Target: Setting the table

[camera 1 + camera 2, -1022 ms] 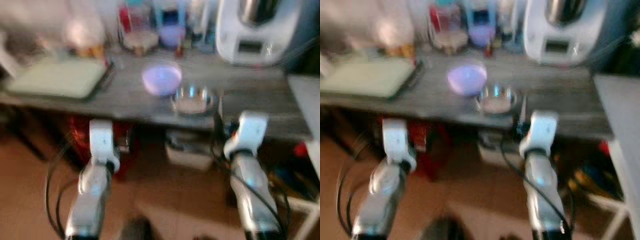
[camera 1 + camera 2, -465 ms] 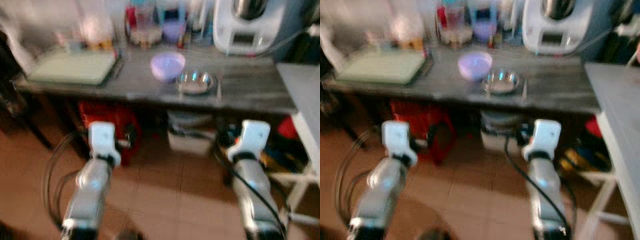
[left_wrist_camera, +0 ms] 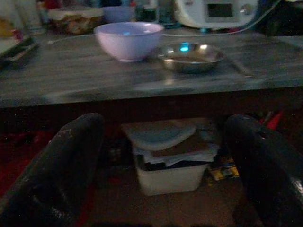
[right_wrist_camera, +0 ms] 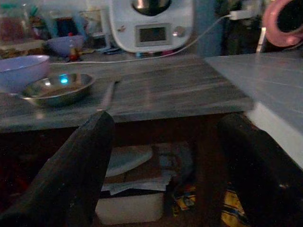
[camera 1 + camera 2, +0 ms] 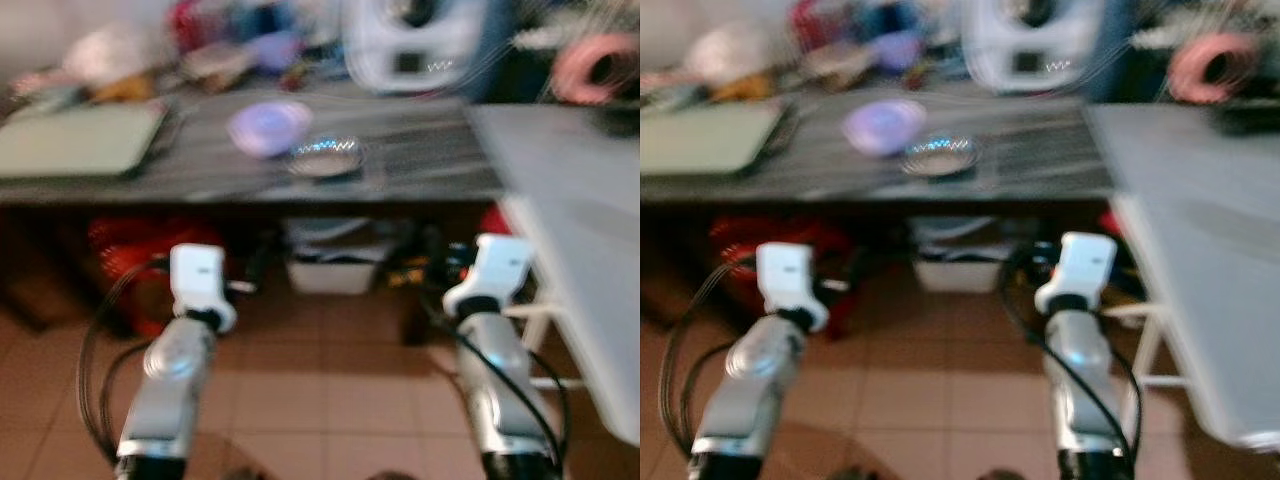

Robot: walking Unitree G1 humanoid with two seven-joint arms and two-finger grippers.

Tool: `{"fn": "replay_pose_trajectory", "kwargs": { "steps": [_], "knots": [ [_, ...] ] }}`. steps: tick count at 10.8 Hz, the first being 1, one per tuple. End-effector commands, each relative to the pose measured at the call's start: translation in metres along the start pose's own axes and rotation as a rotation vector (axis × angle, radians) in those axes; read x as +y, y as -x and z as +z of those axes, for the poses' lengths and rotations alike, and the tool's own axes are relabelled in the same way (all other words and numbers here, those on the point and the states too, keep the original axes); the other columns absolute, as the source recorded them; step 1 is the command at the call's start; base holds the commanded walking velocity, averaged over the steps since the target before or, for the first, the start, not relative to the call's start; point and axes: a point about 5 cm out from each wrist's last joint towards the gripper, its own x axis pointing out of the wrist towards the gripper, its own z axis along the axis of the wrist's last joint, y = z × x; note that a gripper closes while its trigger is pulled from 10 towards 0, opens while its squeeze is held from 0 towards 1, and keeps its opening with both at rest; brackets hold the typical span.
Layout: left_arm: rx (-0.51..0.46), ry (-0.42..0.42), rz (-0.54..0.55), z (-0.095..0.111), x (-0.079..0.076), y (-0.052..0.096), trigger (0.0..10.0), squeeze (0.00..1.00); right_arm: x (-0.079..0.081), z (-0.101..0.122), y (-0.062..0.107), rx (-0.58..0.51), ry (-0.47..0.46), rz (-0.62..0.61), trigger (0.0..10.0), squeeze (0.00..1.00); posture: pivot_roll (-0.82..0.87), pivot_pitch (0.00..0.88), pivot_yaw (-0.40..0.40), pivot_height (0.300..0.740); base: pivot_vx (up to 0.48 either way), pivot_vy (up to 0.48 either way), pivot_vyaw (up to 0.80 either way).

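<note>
A: Where are the bowls?
B: The lilac bowl (image 3: 128, 40) stands on the grey worktop (image 3: 71, 71), away from its front edge. The steel bowl (image 3: 190, 56) sits just beside it, nearer the front edge.
A: And the grippers?
B: The left gripper (image 3: 163, 175) is spread wide and holds nothing, in front of the worktop's front edge. The right gripper (image 4: 163, 165) is also wide and empty. A white kitchen machine (image 4: 151, 23) stands at the back edge.

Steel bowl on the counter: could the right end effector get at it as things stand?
Probably not yet. The right end effector, open, sits in front of the counter edge, short of the steel bowl; above the bowl nothing blocks the way.
</note>
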Motion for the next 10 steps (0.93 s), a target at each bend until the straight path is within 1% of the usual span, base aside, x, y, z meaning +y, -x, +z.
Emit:
{"fn": "replay_pose_trajectory", "kwargs": {
  "steps": [1, 4, 5, 6, 8, 10],
  "knots": [
    [-0.005, 0.005, -0.026, 0.0012, -0.0061, -0.0007, 10.0, 0.0, -0.0041, -0.0005, -0.0006, 0.008, 0.008, 0.002, 10.0, 0.0, -0.03, 0.0, 0.063, 0.74, 0.0, -0.472, 0.0],
    [-0.003, 0.001, -0.046, 0.0007, -0.0071, 0.0003, 10.0, 0.0, -0.0027, 0.0034, -0.0022, -0.016, 0.028, 0.036, 10.0, 0.0, -0.04, 0.0, 0.059, 0.74, 0.0, -0.47, 0.0],
    [-0.002, -0.001, -0.048, -0.0001, -0.0077, 0.0014, 10.0, 0.0, -0.0034, 0.0025, -0.0025, -0.007, 0.026, 0.029, 10.0, 0.0, -0.04, 0.0, 0.06, 0.74, 0.0, -0.469, 0.0],
    [-0.003, -0.001, -0.047, -0.0001, -0.0069, 0.0014, 10.0, 0.0, -0.0045, 0.0025, -0.002, -0.02, 0.062, 0.034, 10.0, 0.0, -0.03, 0.0, 0.06, 0.74, 0.0, -0.472, 0.0],
    [-0.005, -0.017, -0.054, 0.0013, -0.0075, -0.0002, 10.0, 0.0, -0.0007, 0.0036, -0.0027, -0.025, 0.059, 0.048, 10.0, 0.0, -0.04, 0.0, 0.064, 0.74, 0.0, -0.469, 0.0],
    [0.006, -0.028, -0.057, 0.0001, -0.0083, 0.0004, 10.0, 0.0, -0.0016, 0.0059, -0.0045, -0.033, 0.057, 0.039, 10.0, 0.0, -0.03, 0.0, 0.067, 0.74, 0.0, -0.452, 0.0]
  ]
}}
